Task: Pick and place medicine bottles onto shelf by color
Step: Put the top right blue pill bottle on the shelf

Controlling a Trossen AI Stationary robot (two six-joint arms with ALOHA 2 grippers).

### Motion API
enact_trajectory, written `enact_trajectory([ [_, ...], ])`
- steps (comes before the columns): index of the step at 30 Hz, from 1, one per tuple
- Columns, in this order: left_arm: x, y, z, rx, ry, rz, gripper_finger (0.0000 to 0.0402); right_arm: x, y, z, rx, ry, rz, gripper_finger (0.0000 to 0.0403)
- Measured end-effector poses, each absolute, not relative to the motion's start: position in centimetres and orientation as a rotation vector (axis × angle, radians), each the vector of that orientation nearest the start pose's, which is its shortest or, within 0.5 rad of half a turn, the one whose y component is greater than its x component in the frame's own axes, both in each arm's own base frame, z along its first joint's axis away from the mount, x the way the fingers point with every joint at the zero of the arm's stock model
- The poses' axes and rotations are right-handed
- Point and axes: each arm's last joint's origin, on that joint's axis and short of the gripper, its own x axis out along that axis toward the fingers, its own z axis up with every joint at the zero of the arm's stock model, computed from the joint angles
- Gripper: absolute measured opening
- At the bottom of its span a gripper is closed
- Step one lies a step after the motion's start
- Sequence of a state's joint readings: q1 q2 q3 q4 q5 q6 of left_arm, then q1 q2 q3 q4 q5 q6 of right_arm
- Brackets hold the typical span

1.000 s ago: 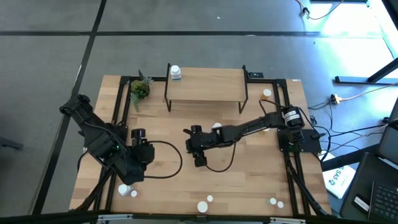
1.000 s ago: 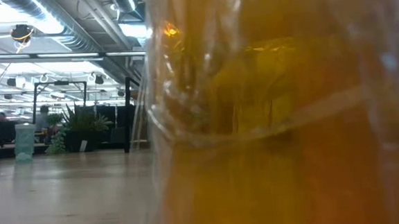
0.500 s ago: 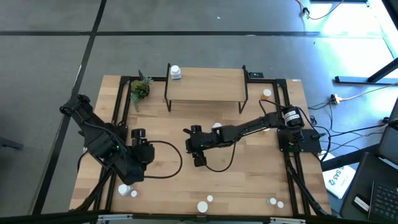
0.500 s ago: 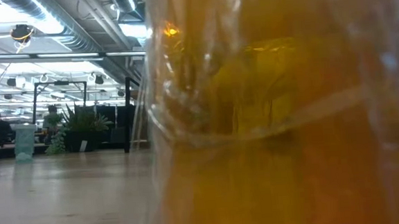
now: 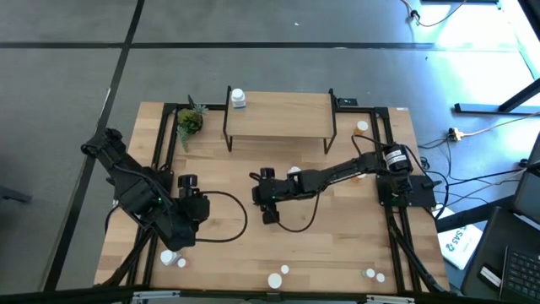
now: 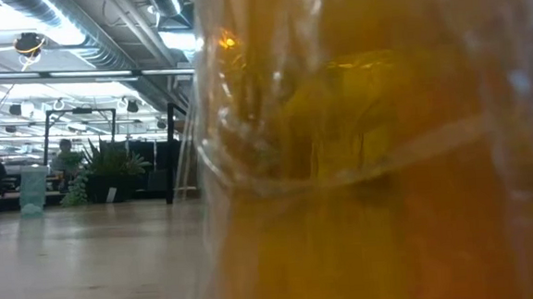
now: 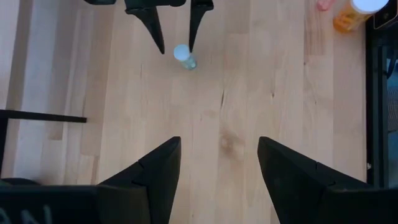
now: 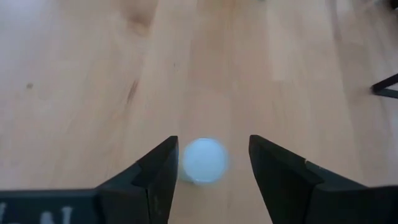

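Note:
A small pale-green medicine bottle [image 8: 204, 160] with a light cap stands upright on the tabletop near the table's middle. My right gripper [image 8: 211, 163] is open and slants down over it, one finger on each side; no touch shows. The left wrist view shows the same bottle [image 7: 183, 56] beside the tips of my right gripper [image 7: 176, 45]. My left gripper [image 7: 219, 155] hangs open over bare wood at the table's left [image 5: 190, 187]. The shelf [image 5: 278, 111] stands at the far edge, with one white bottle [image 5: 238, 98] on its left end.
A potted plant [image 5: 190, 121] stands left of the shelf. Loose bottles lie near the front edge [image 5: 275, 279], front left [image 5: 169, 257], front right [image 5: 369, 273] and far right [image 5: 361, 127]. An orange bottle [image 6: 378, 161] fills most of the low view.

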State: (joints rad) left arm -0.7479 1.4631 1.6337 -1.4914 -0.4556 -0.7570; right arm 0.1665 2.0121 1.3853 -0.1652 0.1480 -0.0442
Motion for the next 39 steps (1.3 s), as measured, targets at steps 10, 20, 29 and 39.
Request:
enact_trajectory([
  [10,18.9,-15.8,37.6,0.071,1.078,0.168,0.0207,42.9,6.8,17.3,-0.179,0.795,0.039,0.0200],
  [20,18.9,-15.8,37.6,0.071,1.078,0.168,0.0207,43.1,6.8,16.6,-0.182,0.813,0.041,0.0200],
  [29,18.9,-15.8,37.6,0.072,1.079,0.169,0.0207,43.5,6.8,15.6,-0.194,0.807,0.019,0.0200],
  [39,18.9,-15.8,37.6,0.072,1.079,0.169,0.0207,43.5,6.8,15.4,-0.195,0.817,0.019,0.0187],
])
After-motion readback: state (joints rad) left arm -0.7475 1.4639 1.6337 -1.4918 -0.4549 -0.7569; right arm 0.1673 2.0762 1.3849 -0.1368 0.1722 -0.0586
